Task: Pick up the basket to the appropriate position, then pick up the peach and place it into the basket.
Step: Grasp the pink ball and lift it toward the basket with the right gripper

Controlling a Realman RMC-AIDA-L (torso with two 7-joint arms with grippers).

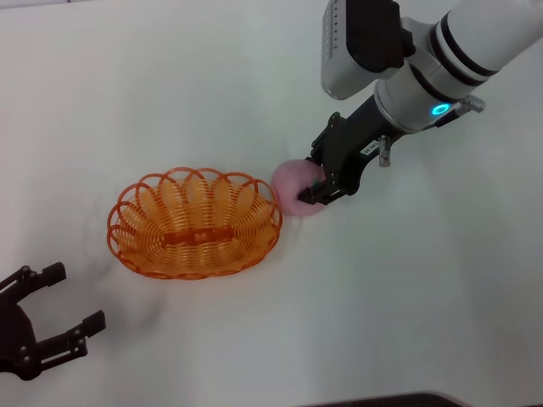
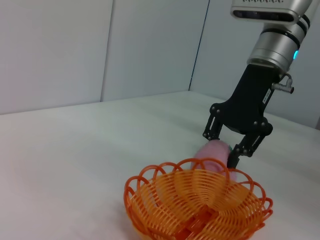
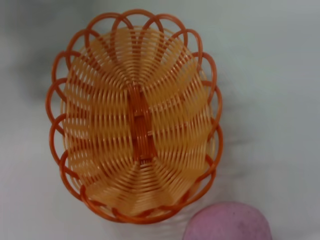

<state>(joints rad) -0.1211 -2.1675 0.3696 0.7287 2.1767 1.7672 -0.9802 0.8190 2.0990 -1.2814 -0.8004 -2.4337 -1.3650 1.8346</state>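
Your peach point(image 1: 294, 191) sits on the white table point(image 1: 424, 297) just beside the basket's right end, touching or nearly touching its scalloped rim; you cannot tell which from any view. The right gripper point(image 1: 325, 181) is down over the peach, one black finger on each side of it. From the left wrist view the fingers point(image 2: 235, 155) straddle the pink ball point(image 2: 212, 152), but whether they are pressing it or merely standing around it you cannot tell. The peach appears to rest on the surface.

The basket point(image 1: 195, 222) stands upright with nothing in it, its solid orange strip point(image 3: 140, 125) showing along the bottom. Seen from the right wrist, the peach point(image 3: 227, 222) lies right at the edge of the rim point(image 3: 150, 216).

You have open tabletop all round the basket's other sides, and wide bare surface to the right of the arm.

Your left gripper point(image 1: 51, 318) hangs near the table's front left corner, well apart from the basket, fingers spread wide and holding nothing.

Behind the table stand pale grey wall panels point(image 2: 150, 45).
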